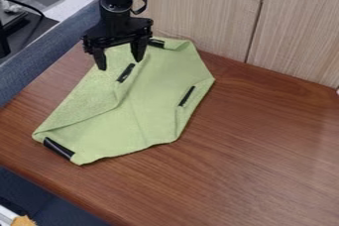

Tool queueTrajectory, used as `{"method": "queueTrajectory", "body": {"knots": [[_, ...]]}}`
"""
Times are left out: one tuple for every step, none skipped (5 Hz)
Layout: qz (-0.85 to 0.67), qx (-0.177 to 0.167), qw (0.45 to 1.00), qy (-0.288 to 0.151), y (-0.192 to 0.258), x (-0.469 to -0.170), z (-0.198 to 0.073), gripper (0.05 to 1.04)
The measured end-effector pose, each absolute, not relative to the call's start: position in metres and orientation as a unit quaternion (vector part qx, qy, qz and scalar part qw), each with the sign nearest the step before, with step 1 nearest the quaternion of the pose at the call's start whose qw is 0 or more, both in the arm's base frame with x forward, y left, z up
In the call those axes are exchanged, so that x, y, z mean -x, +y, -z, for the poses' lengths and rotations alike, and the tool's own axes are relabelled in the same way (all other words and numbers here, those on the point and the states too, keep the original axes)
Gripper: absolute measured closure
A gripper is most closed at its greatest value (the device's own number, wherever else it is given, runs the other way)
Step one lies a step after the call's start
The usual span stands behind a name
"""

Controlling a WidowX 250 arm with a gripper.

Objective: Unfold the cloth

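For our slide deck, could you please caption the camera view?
The open gripper over a partly folded green cloth on a wood-grain table.

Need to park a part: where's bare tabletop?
Widest: picture right, wood tabletop between green cloth, wood-grain panels and picture bottom. Narrower: left strip between cloth and blue border. Crowded: cloth's top end, open claw there, panels close behind.
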State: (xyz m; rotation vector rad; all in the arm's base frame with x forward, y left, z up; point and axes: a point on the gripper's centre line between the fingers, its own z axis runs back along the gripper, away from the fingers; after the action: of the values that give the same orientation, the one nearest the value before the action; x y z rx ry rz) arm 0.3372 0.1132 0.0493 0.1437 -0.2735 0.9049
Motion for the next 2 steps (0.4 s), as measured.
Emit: {"method": "queueTrajectory", "body": {"knots": [[-0.435,-0.071,0.89,-0.115,0.112,-0.335,-0.037,0.083],[-0.437,-0.068,0.893,-0.088,0.115,-0.335,-0.02,0.083]]}}
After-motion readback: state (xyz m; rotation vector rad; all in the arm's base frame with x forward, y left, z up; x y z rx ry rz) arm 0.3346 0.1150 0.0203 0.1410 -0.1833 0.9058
